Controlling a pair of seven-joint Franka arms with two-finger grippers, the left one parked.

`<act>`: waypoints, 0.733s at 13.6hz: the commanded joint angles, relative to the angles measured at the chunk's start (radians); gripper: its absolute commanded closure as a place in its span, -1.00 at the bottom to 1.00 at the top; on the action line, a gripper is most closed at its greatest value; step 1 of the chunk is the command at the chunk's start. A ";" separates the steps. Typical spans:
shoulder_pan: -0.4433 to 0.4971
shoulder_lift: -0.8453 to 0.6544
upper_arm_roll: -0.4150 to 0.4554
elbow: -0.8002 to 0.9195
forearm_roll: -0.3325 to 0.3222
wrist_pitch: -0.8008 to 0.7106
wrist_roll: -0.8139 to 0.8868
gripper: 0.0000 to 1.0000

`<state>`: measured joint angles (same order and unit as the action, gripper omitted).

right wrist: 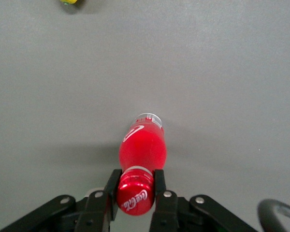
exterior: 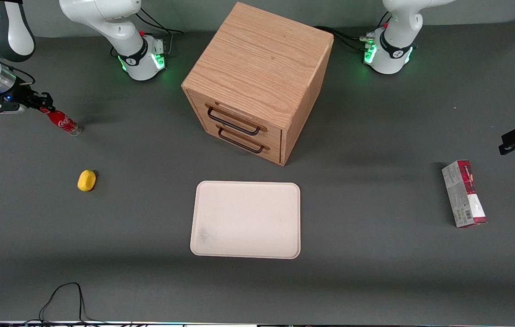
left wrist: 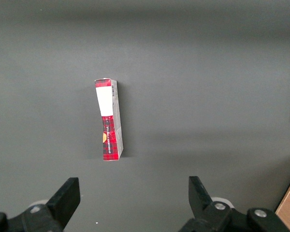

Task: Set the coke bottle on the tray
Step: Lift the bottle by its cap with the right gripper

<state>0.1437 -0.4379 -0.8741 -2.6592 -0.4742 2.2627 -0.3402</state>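
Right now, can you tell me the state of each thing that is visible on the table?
gripper: shut on the coke bottle's neck, at the working arm's end of the table.
coke bottle: held, tilted, not on the tray.
tray: flat, nothing on it.
drawer cabinet: both drawers closed.
yellow object: resting on the table.
carton: lying flat.

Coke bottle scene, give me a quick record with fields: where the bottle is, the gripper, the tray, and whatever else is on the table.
coke bottle: tilted, held by its capped neck, base at or just above the table, toward the working arm's end
gripper: shut on the bottle's neck just under the red cap
tray: bare, flat on the table in front of the drawer cabinet
task state: bottle not yet on tray
yellow object: on the table, nearer the front camera than the bottle
carton: lying toward the parked arm's end
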 commanded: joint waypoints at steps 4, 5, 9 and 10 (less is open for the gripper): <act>0.008 0.001 0.000 0.004 -0.018 0.015 -0.022 1.00; 0.008 -0.001 0.004 0.005 -0.018 0.008 -0.020 1.00; 0.008 -0.013 0.093 0.042 -0.009 -0.080 0.007 1.00; 0.008 -0.015 0.122 0.054 -0.006 -0.098 0.019 1.00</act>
<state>0.1474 -0.4389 -0.7966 -2.6436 -0.4751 2.2206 -0.3416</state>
